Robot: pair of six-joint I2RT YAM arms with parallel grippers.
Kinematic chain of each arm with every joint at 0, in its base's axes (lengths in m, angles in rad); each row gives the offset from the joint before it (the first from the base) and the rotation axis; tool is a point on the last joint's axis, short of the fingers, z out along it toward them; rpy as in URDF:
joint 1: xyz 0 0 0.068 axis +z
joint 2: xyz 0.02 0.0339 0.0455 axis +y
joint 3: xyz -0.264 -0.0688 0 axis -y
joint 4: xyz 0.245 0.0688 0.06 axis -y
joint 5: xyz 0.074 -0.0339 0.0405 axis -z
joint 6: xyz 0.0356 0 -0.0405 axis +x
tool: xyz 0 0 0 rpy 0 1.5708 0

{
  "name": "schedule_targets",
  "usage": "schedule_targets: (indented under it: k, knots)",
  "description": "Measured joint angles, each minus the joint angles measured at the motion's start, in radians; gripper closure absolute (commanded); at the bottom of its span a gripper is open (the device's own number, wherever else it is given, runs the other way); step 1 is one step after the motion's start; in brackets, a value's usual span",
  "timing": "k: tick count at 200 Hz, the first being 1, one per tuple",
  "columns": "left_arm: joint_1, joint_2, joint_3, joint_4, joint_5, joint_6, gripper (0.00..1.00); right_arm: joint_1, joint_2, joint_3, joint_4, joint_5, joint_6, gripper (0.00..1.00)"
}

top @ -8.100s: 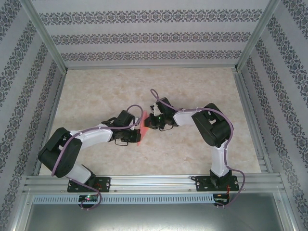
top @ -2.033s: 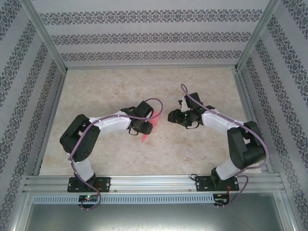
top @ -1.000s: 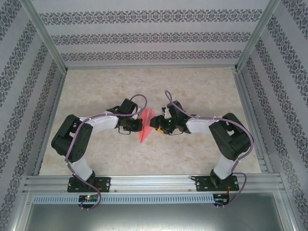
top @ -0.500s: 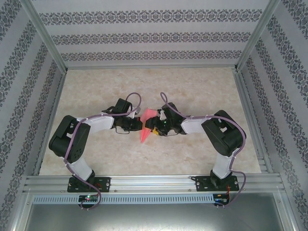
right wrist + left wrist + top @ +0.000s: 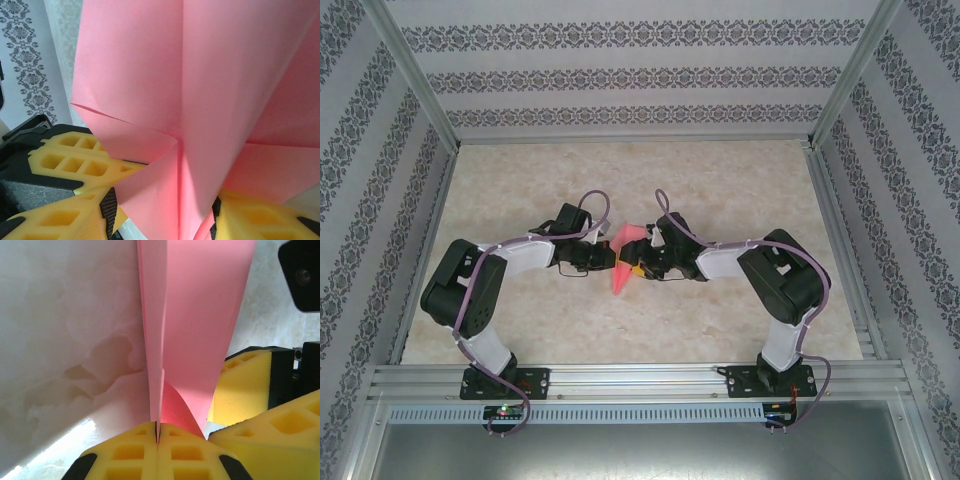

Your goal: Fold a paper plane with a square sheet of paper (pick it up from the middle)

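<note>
Marbled worktop (image 5: 520, 180) beneath two arms meeting at centre. Between them, held up, square sheet of paper (image 5: 623, 262), already creased into a narrow pointed wedge. Left tool (image 5: 157, 440) clenched on the central fold; right tool (image 5: 160, 200) spread, straddling a flap. Seemingly midway: wings left to fold.

I work in what looks like a lab test booth. My left arm (image 5: 470, 300) and right arm (image 5: 775, 285) are bolted to an aluminium rail (image 5: 640, 378) at the near edge of a table (image 5: 720, 190) with a pale marbled top. Bare aluminium posts (image 5: 410, 75) frame the space like a cage. The walls (image 5: 630, 75) are flat panels in bands of dark ornament, perhaps a printed backdrop. Purple cables (image 5: 590, 200) loop off both arms, and a green light (image 5: 507, 408) glows under my left base.
</note>
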Motion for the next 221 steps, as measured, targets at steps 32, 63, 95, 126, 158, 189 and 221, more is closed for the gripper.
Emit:
schedule_targets:
  k: [32, 63, 95, 126, 158, 189, 221]
  knots:
    - [0.005, 0.006, 0.0, 0.002, 0.015, -0.007, 0.95, 0.0, 0.009, -0.027, 0.071, -0.012, 0.043, 0.49]
    - [0.015, 0.02, 0.0, 0.002, 0.03, -0.024, 0.96, -0.001, 0.039, -0.062, 0.191, -0.03, 0.104, 0.53]
    - [0.023, 0.03, 0.0, 0.003, 0.056, -0.031, 0.96, -0.001, 0.045, -0.097, 0.279, -0.046, 0.148, 0.52]
    - [0.031, 0.04, 0.0, 0.01, 0.075, -0.042, 0.96, 0.002, 0.047, -0.101, 0.34, -0.072, 0.17, 0.51]
    - [0.034, 0.044, 0.0, 0.02, 0.094, -0.056, 0.96, 0.004, 0.048, -0.101, 0.348, -0.08, 0.171, 0.56]
    - [0.041, 0.045, -0.005, 0.021, 0.1, -0.071, 0.96, 0.004, 0.046, -0.087, 0.278, -0.077, 0.124, 0.59]
    - [0.047, 0.043, -0.008, 0.036, 0.126, -0.084, 0.96, 0.004, 0.035, -0.059, 0.142, -0.059, 0.06, 0.65]
